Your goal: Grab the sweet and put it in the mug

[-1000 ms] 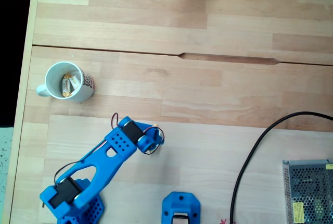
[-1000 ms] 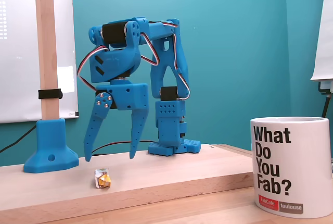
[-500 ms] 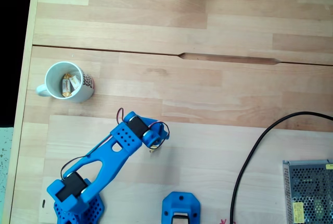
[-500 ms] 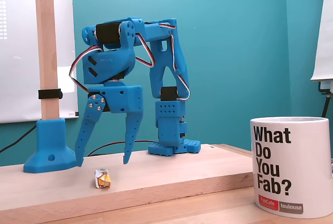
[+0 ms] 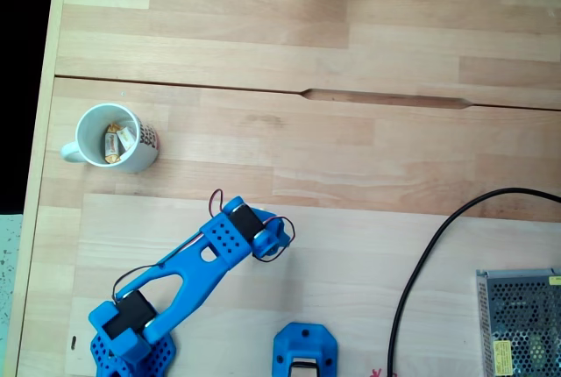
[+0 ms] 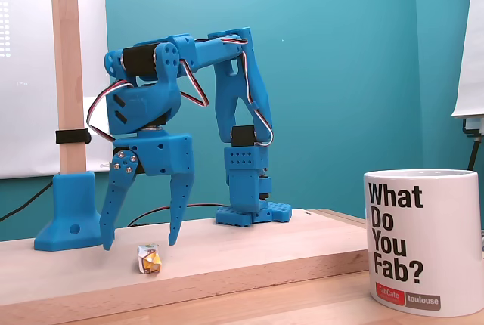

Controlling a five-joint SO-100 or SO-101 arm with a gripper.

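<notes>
Fixed side view showed our gripper (image 6: 138, 246) spread wide and empty, fingertips low beside the sweet (image 6: 149, 258), presumably to straddle it; the speckled mug (image 5: 114, 138) stood well apart.

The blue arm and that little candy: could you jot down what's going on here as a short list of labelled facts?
gripper: open, fingers pointing down, tips just above the table
sweet: lying on the wooden table, below the gripper, not gripped
patterned mug: upright at the left of the top-down fixed view, already holding wrapped sweets
lettered mug: near the side camera
</notes>
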